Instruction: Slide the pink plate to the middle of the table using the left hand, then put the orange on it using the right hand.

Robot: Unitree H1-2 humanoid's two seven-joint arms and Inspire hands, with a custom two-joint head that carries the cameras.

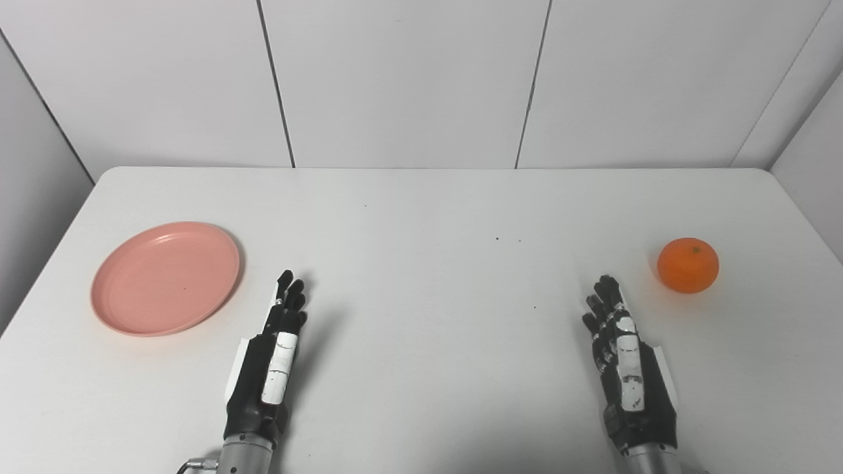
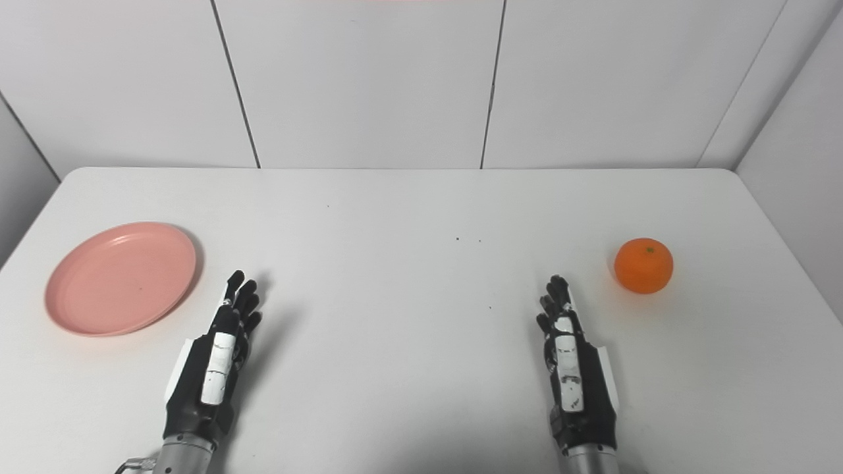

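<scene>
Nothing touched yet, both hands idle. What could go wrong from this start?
1. The pink plate sits near the table's left edge; a misjudged push by the left hand might send it off rather than toward the middle.
2. The orange is round and rests loose on the bare table near the right side; a glancing touch from the right hand could roll it away.
3. The plate looks shallow, so the orange may roll off once placed.

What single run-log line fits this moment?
pink plate: table's left, untouched | orange: right | left hand: open | right hand: open
</scene>
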